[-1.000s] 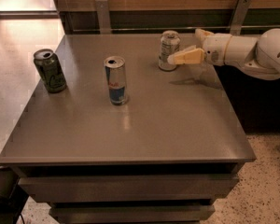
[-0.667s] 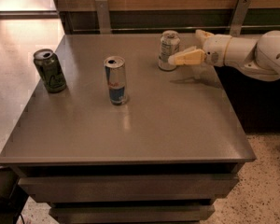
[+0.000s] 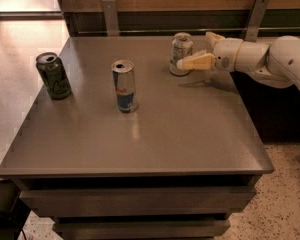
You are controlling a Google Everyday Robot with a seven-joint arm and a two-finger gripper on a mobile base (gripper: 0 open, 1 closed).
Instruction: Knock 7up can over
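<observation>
The 7up can (image 3: 181, 53), short and whitish-silver with a pale label, stands upright at the far right of the grey table (image 3: 190, 134). My gripper (image 3: 194, 50) reaches in from the right at can height and looks open. Its near yellow finger (image 3: 195, 62) points left, with its tip in front of the can's lower part. The other finger (image 3: 212, 37) sits behind and to the right of the can. The white arm (image 3: 275, 59) extends off the right edge.
A tall slim blue-and-silver can (image 3: 124, 86) stands upright left of centre. A dark green can (image 3: 53, 75) stands near the left edge. A wall rail with metal brackets (image 3: 110, 15) runs behind the table. The table's right edge lies below the arm.
</observation>
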